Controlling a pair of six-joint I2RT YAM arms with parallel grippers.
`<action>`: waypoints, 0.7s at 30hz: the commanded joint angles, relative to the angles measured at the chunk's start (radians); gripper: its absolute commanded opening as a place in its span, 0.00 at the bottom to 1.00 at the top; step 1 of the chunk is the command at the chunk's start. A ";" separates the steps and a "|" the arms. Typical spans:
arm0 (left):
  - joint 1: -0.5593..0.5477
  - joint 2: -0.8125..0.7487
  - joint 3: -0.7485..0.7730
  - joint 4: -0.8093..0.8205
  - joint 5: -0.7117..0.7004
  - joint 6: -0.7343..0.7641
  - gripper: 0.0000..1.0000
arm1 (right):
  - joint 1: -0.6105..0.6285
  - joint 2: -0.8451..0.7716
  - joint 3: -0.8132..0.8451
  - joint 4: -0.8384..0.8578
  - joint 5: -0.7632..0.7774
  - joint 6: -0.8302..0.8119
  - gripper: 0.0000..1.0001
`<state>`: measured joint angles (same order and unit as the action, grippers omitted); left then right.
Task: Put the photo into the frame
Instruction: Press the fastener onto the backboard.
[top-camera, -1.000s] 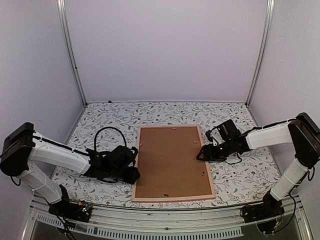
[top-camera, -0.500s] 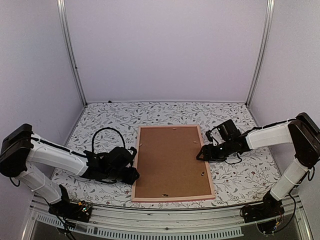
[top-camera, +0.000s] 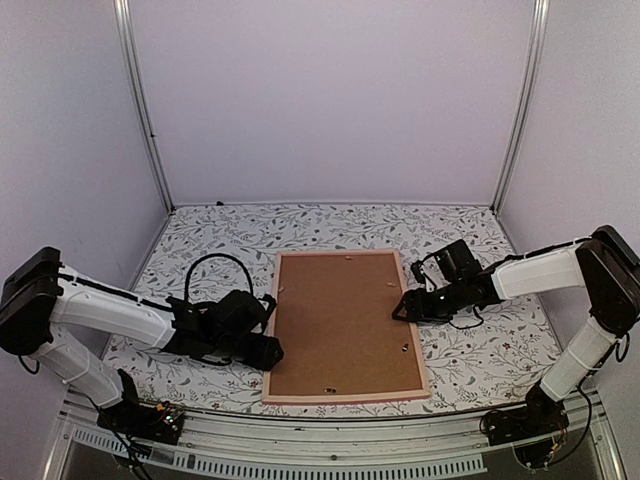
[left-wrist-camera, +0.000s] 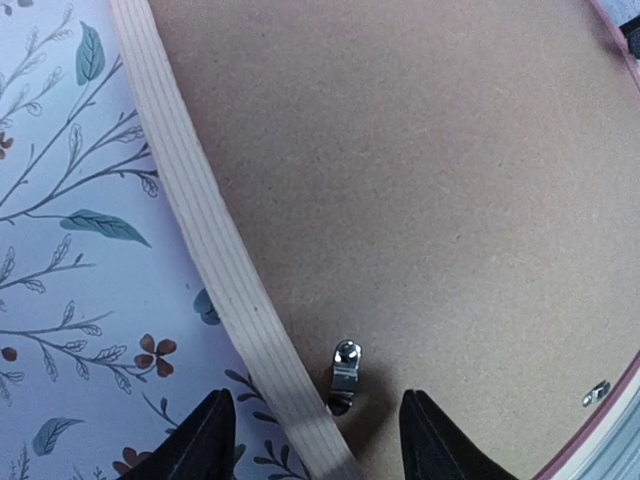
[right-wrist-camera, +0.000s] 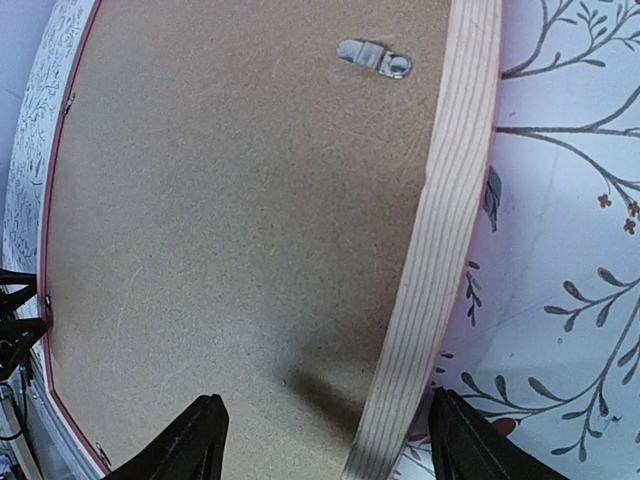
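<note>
The pink frame (top-camera: 346, 396) lies face down mid-table with the plain brown backing board (top-camera: 345, 320) in it. The photo is hidden. My left gripper (top-camera: 268, 352) is open, low at the frame's left rail near the front corner. In the left wrist view its fingers straddle the pale rail (left-wrist-camera: 200, 210) and a metal tab (left-wrist-camera: 344, 375) on the board (left-wrist-camera: 420, 180); the gripper (left-wrist-camera: 315, 445) holds nothing. My right gripper (top-camera: 402, 310) is open at the right rail. In the right wrist view the gripper (right-wrist-camera: 325, 450) straddles the rail (right-wrist-camera: 450, 200) and the board's edge (right-wrist-camera: 230, 200).
The table has a floral-print cover (top-camera: 230, 240). More metal tabs sit on the board's edges (right-wrist-camera: 375, 57) (left-wrist-camera: 597, 392). A black cable (top-camera: 215, 262) loops above the left arm. Metal uprights stand at the back corners.
My left gripper has shifted slightly right and nearer, closer onto the frame's left rail. The right arm and the frame have not moved.
</note>
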<state>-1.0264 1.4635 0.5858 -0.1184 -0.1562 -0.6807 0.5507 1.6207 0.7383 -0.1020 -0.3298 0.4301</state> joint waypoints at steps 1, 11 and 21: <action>0.006 -0.014 0.057 -0.081 -0.002 0.032 0.59 | 0.025 0.000 -0.040 -0.008 -0.003 0.018 0.73; 0.012 0.074 0.221 -0.275 -0.030 0.133 0.55 | 0.135 -0.062 -0.080 0.048 0.024 0.111 0.72; 0.037 0.066 0.274 -0.440 -0.107 0.158 0.64 | 0.199 -0.077 -0.102 0.093 0.049 0.163 0.73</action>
<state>-1.0134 1.5452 0.8330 -0.4496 -0.2169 -0.5488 0.7322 1.5597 0.6556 -0.0212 -0.2890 0.5644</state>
